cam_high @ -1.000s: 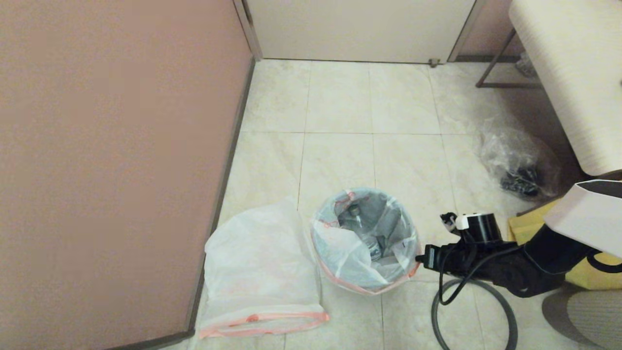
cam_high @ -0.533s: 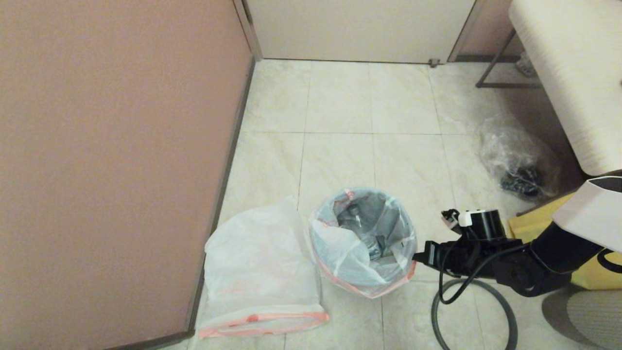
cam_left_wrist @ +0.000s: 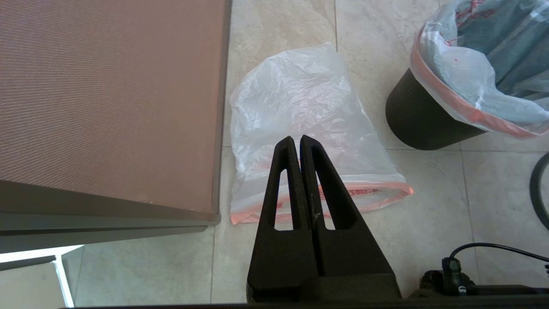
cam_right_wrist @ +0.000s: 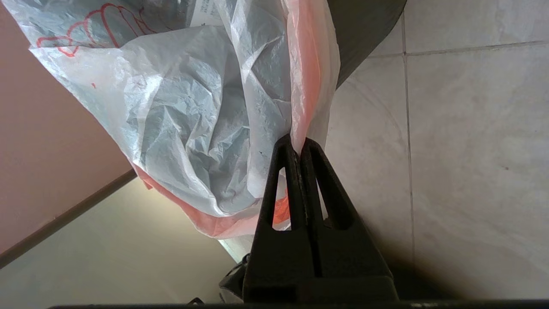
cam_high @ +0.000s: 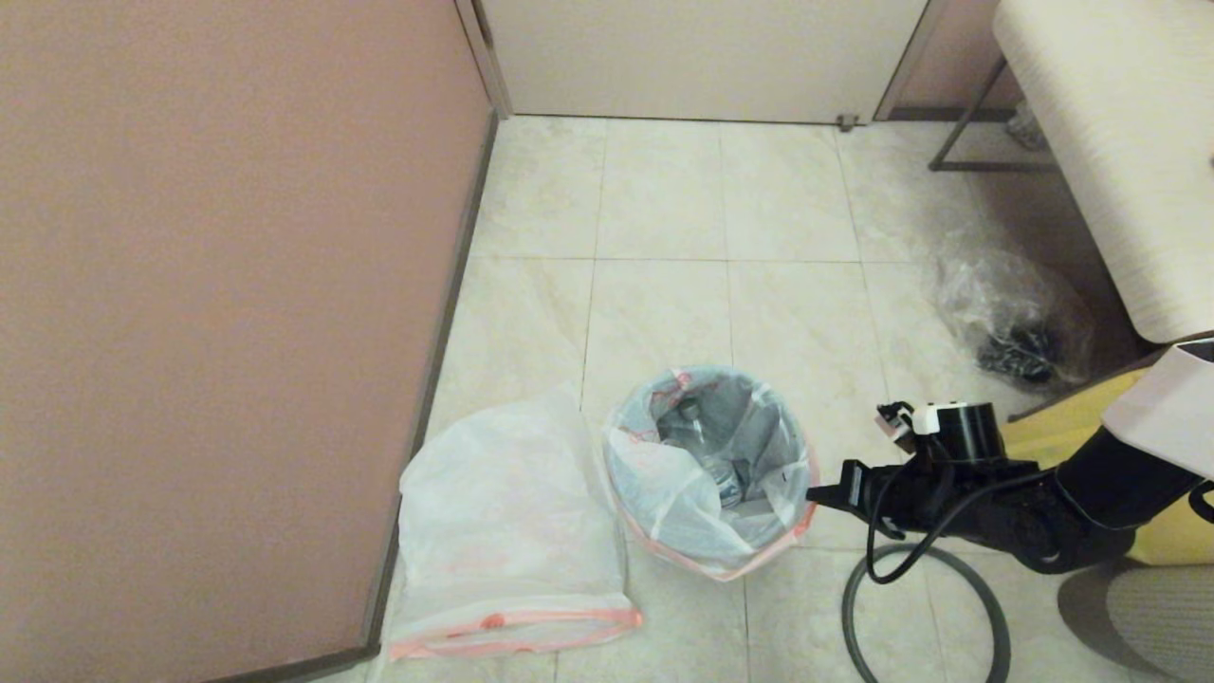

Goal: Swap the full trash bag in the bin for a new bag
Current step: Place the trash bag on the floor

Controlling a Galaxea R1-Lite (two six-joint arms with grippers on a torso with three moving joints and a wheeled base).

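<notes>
The full trash bag (cam_high: 683,484) lines the dark bin (cam_left_wrist: 422,122), with a clear plastic bottle showing at its bottom and its orange-pink band folded over the rim. My right gripper (cam_high: 814,494) is at the bin's right side, shut on that mouth band (cam_right_wrist: 302,107). The new bag (cam_high: 503,522) lies limp and flat on the floor left of the bin, its orange-pink band toward me. My left gripper (cam_left_wrist: 299,139) hangs shut and empty above the new bag (cam_left_wrist: 300,103); it does not show in the head view.
A brown wall panel (cam_high: 218,323) stands close on the left of the new bag. A clear crinkly bag (cam_high: 1010,318) with dark things lies at the right, near a yellow fabric bag (cam_high: 1072,427). A black hose loop (cam_high: 925,607) lies below my right arm.
My right gripper has risen a little, still shut on the bag's mouth band on the bin's right side. The new bag has not moved.
</notes>
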